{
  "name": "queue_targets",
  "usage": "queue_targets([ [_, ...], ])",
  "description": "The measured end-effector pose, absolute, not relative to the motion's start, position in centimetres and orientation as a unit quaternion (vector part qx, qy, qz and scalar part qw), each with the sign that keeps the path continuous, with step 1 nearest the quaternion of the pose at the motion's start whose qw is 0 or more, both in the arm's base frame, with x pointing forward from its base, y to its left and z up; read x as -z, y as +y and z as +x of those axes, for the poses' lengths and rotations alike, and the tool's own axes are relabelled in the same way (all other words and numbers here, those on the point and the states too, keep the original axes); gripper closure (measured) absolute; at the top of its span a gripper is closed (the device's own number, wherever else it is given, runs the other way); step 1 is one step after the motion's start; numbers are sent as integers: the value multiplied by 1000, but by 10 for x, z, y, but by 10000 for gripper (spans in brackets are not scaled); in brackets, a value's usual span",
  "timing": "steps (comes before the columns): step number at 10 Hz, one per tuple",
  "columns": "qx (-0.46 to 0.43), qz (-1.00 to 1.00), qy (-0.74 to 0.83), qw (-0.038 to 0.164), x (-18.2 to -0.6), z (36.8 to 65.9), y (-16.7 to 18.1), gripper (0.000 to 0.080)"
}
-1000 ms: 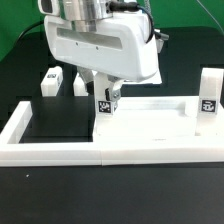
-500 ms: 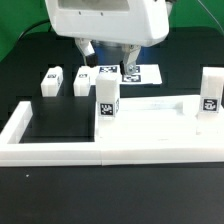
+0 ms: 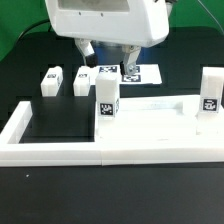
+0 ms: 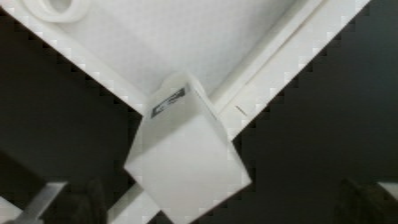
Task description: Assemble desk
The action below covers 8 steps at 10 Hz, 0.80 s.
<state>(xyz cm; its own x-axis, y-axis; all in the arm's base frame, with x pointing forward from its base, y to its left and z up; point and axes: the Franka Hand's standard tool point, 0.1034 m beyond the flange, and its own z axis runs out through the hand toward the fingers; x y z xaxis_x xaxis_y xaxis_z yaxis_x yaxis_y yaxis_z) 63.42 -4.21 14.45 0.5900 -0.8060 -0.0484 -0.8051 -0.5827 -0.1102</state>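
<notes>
The white desk top (image 3: pixel 150 128) lies inside the border wall at the exterior view's right. One tagged white leg (image 3: pixel 106 100) stands upright in its left corner, and a second leg (image 3: pixel 209 92) stands at its right corner. Two more legs (image 3: pixel 51 80) (image 3: pixel 84 79) lie loose on the black table behind. My gripper (image 3: pixel 108 58) hangs open and empty above the left upright leg, clear of it. In the wrist view that leg (image 4: pixel 187 150) points up from the desk top (image 4: pixel 151 50), and a round socket (image 4: pixel 57 8) shows at one corner.
The long low white border wall (image 3: pixel 55 152) runs along the front and the exterior view's left. The marker board (image 3: pixel 135 72) lies flat at the back, behind my gripper.
One second ago my gripper was low around the left upright leg. It has let go and risen; the leg stays standing. Nothing has moved in the last half second.
</notes>
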Motion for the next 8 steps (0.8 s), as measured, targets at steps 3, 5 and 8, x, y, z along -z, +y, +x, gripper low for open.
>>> queue_targets([
  [3,-21,-832,551,58,-138,614,-7,151],
  [5,-18,-826,559,64,-137,616,3,151],
  [8,-19,-826,559,63,-136,615,3,151],
])
